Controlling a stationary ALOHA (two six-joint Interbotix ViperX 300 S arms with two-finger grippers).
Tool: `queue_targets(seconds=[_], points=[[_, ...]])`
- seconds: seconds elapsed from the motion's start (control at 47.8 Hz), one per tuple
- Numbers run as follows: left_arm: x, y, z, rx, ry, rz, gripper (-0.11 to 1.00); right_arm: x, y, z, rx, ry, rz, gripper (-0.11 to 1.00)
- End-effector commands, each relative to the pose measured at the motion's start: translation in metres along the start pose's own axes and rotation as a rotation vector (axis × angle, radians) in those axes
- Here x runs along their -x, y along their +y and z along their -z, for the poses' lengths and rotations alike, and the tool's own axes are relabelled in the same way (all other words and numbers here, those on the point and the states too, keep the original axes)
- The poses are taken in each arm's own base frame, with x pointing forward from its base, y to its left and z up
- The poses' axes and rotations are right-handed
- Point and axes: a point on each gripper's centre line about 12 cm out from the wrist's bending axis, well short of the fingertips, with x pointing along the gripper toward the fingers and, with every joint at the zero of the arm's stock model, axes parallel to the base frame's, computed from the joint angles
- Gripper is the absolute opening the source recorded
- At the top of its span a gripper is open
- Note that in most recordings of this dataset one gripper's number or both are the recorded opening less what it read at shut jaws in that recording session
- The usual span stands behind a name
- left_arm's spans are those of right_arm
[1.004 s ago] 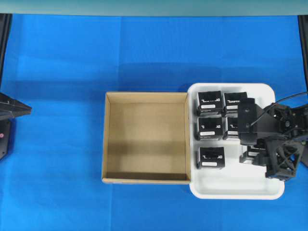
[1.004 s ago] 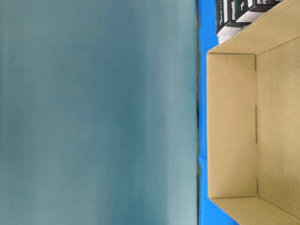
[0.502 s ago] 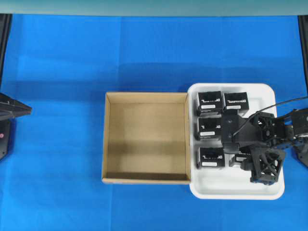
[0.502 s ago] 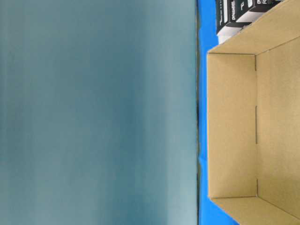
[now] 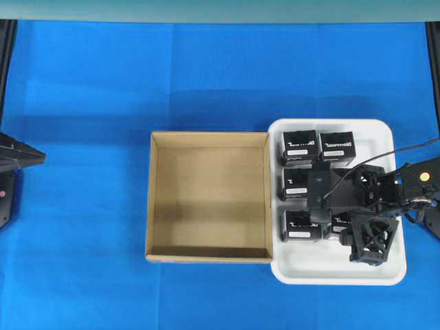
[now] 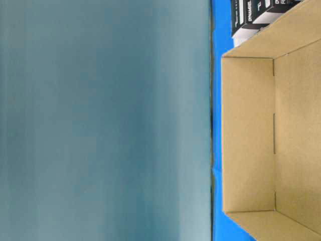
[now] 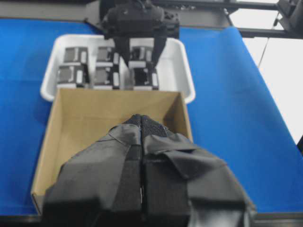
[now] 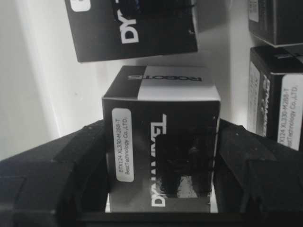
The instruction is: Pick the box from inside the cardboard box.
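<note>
The cardboard box sits mid-table with nothing inside; it also shows in the table-level view and the left wrist view. Several black boxes with white lettering lie in the white tray beside it. My right gripper is shut on one black box at the tray's front right, a finger pressed to each side. That box rests on the tray floor. My left gripper is shut and empty, far left of the cardboard box.
The tray touches the cardboard box's right wall. Neighbouring black boxes stand close around the held one. The left arm's base is at the left edge of the blue cloth.
My right gripper has moved down into the tray with the black box between its fingers, closer to the other boxes. The left arm has not moved.
</note>
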Motion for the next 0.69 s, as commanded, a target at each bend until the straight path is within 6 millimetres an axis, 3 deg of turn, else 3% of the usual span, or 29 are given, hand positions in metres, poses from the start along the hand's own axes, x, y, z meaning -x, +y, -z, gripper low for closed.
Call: queue_targets(seconds=[0.0,0.544,0.586,0.67], points=[[-0.002,0.000,-0.004,-0.002,-0.006,0.002,-0.07,-0.005,0.000,-0.001,-0.002,0.015,0.005,0.60],[-0.002,0.000,-0.004,-0.002,-0.006,0.002,-0.07,-0.002,0.004,-0.007,0.013,0.002,-0.002,0.61],[-0.002,0.000,-0.004,-0.003,-0.006,0.002,-0.07,0.000,0.006,-0.010,0.013,-0.007,-0.005,0.65],[-0.003,0.000,-0.003,-0.003,-0.003,0.001,-0.07,0.002,0.007,-0.013,0.016,-0.020,-0.008,0.86]])
